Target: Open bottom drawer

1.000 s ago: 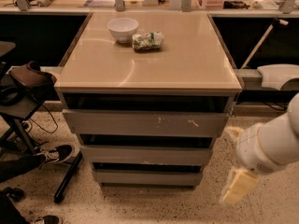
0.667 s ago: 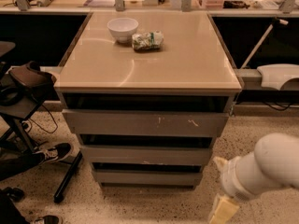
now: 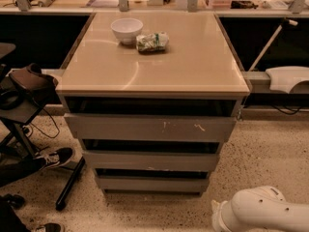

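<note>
The grey cabinet stands in the middle of the camera view with three stacked handleless drawer fronts. The bottom drawer (image 3: 152,183) is the lowest, narrowest-looking front, plain grey, sitting close to the floor and pushed in. Above it are the middle front (image 3: 150,161) and the wide top front (image 3: 149,128) with white scratch marks. My white arm (image 3: 263,209) shows, low at the bottom right, on the floor side to the right of the bottom drawer. My gripper itself is partly out of view below the frame edge.
A white bowl (image 3: 126,29) and a crumpled green snack bag (image 3: 152,41) sit on the beige cabinet top (image 3: 193,66). A black stand with a bag (image 3: 26,88) and a person's shoe (image 3: 54,157) are at the left. A white object (image 3: 288,78) lies at the right.
My arm has dropped lower and toward the bottom edge. The pale gripper fingers seen earlier at the lower right have partly left the view. The drawers have not moved.
</note>
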`<state>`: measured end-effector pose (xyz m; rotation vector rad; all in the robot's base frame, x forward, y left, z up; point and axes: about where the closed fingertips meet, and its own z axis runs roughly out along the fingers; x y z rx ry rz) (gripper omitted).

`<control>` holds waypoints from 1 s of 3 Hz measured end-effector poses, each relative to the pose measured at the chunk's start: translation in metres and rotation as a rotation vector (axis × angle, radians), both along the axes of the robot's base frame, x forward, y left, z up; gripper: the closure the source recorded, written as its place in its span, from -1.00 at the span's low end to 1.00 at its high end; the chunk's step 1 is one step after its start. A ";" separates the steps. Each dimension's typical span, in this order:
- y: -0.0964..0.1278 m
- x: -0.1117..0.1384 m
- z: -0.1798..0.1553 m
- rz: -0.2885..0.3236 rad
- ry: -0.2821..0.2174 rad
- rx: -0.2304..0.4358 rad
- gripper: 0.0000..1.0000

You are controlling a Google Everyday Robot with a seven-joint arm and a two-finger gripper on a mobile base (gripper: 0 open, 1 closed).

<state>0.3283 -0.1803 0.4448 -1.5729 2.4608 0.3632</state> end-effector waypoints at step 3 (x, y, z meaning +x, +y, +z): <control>0.053 0.036 -0.054 0.108 -0.048 0.213 -1.00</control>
